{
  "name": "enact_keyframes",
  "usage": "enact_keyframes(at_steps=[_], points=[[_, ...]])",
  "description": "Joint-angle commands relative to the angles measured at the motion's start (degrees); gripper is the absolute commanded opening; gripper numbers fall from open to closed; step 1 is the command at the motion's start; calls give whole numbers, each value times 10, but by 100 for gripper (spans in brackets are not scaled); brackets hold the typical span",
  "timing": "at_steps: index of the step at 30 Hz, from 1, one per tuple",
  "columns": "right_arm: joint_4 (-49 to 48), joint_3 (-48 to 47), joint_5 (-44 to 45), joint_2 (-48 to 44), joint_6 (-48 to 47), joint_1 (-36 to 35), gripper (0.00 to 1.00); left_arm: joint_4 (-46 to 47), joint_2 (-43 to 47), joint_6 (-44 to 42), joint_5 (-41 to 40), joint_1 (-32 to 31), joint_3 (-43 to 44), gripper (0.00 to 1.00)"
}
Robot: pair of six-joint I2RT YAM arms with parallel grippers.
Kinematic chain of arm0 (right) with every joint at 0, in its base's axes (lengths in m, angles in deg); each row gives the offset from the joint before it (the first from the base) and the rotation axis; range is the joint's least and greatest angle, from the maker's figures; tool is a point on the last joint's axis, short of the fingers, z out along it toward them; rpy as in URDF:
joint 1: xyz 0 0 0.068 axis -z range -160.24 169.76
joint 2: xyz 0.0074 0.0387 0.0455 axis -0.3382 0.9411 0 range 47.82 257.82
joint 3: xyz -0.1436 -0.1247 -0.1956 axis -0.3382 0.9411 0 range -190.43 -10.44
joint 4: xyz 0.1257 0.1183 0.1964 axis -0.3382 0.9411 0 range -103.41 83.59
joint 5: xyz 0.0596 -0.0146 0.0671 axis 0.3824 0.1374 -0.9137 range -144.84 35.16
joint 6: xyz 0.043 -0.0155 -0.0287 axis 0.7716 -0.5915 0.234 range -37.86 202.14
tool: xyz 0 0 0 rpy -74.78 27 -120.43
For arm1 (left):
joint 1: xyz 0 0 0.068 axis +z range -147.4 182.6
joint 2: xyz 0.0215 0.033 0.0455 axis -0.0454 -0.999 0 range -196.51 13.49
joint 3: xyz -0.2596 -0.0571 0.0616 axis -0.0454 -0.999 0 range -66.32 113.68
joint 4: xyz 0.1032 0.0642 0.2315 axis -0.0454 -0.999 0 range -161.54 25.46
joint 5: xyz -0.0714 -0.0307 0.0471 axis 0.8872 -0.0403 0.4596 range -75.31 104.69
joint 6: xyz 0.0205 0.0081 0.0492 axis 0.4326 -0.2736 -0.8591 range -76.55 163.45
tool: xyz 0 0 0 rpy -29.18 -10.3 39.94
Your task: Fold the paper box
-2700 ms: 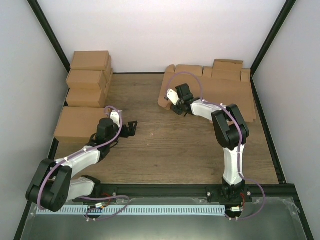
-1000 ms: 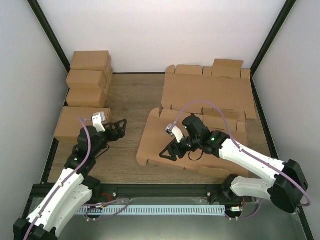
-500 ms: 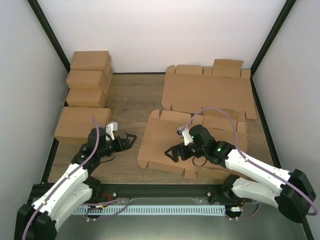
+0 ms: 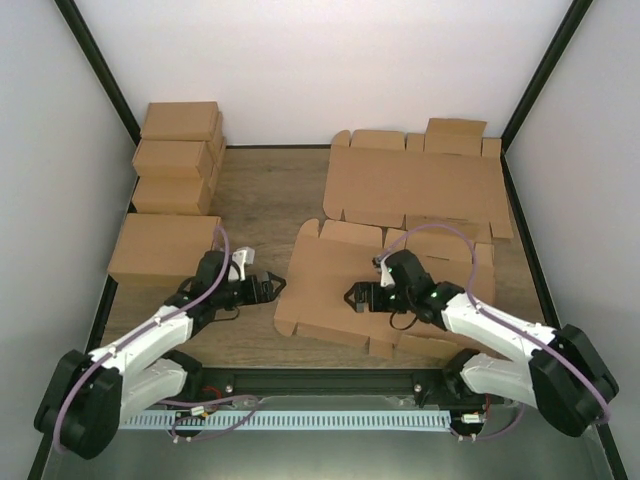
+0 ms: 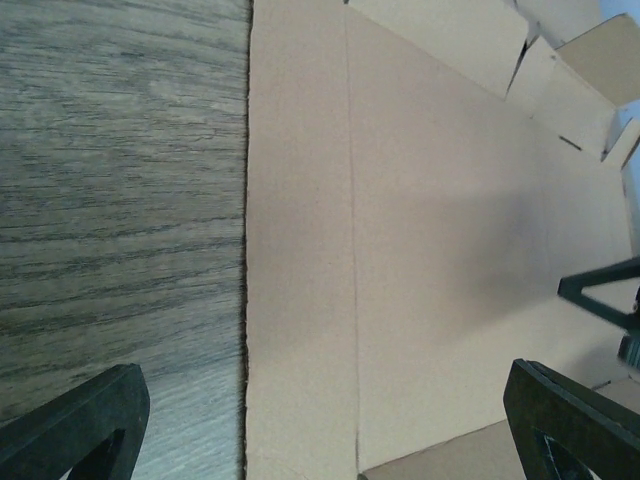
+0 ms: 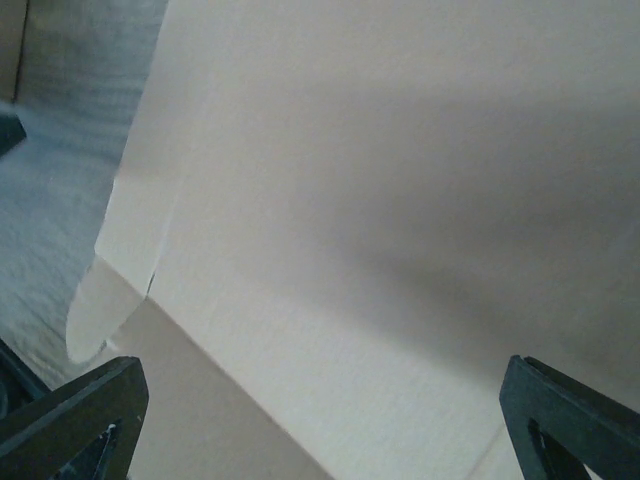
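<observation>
The paper box [image 4: 320, 285] lies flat and unfolded on the wooden table, a brown die-cut cardboard sheet with flaps and tabs along its edges. My left gripper [image 4: 272, 288] hangs open just at the sheet's left edge. In the left wrist view the box [image 5: 440, 250] fills the right side, and the gripper [image 5: 320, 430] straddles its left edge with nothing between the fingers. My right gripper [image 4: 355, 298] is open low over the middle of the sheet. The right wrist view shows the box [image 6: 380, 200] close below that gripper [image 6: 320, 430], which holds nothing.
A stack of flat cardboard sheets [image 4: 415, 185] lies at the back right, partly under the box's far edge. Several closed brown cartons [image 4: 178, 150] stand along the left wall, the nearest [image 4: 160, 248] just behind my left arm. A black rail [image 4: 330, 378] bounds the near edge.
My left gripper has swung right to the sheet's left edge. My right gripper has moved well toward the near edge over the sheet. The sheet has been dragged forward off the back stack.
</observation>
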Motion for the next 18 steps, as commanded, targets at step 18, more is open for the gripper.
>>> enact_keyframes(at_steps=[18], points=[[-68, 34, -80, -5, 1, 224, 100, 49, -136, -40, -3, -17, 50, 100]])
